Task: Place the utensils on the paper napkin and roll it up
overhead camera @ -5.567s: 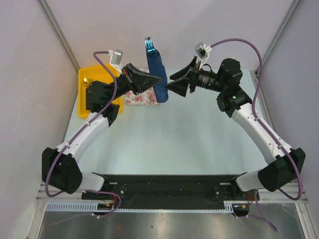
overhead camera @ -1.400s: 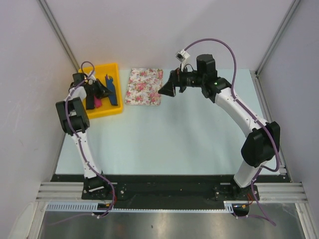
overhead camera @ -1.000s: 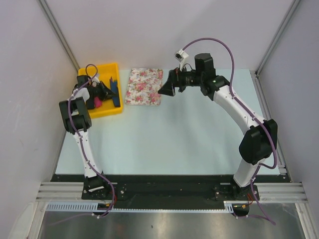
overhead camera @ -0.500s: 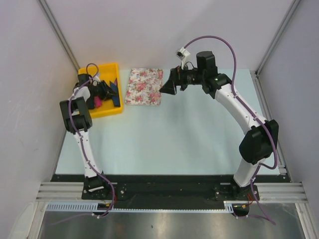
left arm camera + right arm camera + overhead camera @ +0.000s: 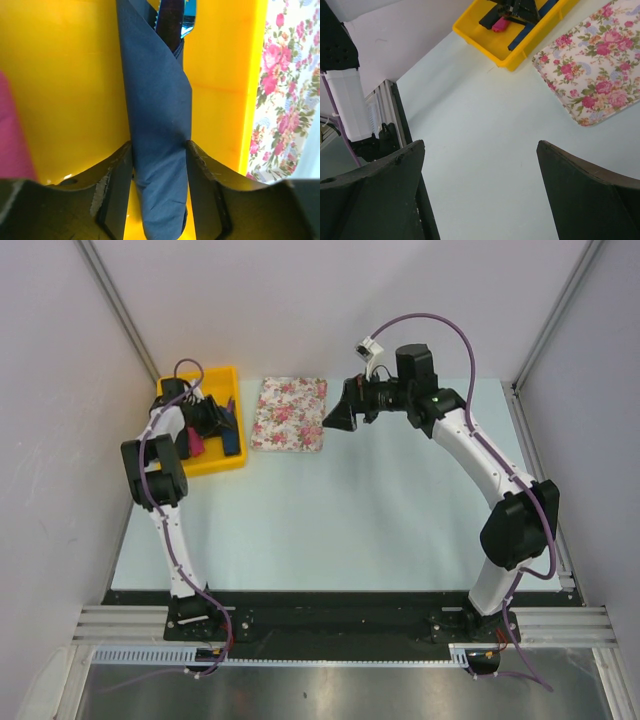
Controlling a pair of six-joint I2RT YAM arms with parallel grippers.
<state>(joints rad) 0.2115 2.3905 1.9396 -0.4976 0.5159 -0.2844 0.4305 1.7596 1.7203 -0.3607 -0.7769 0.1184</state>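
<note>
The paper napkin (image 5: 160, 125) is a rolled dark navy bundle lying lengthwise in the yellow tray (image 5: 65, 75). The utensils' shiny blue ends (image 5: 186, 21) stick out of its far end. My left gripper (image 5: 159, 146) straddles the near end of the roll; its jaws are parted, with yellow showing beside the roll near the left finger. From above, the roll (image 5: 229, 430) sits at the tray's right side under the left gripper (image 5: 215, 420). My right gripper (image 5: 335, 418) hovers wide open beside the floral mat, holding nothing (image 5: 480, 145).
The pink-and-white floral mat (image 5: 288, 413) lies right of the yellow tray (image 5: 200, 380). A pink rolled napkin and a black one share the tray, left of the roll. Grey walls close in on both sides.
The left jaws, shut on the rolled napkin a few seconds ago, have spread apart around it in the tray. The right arm has come lower over the last few seconds.
</note>
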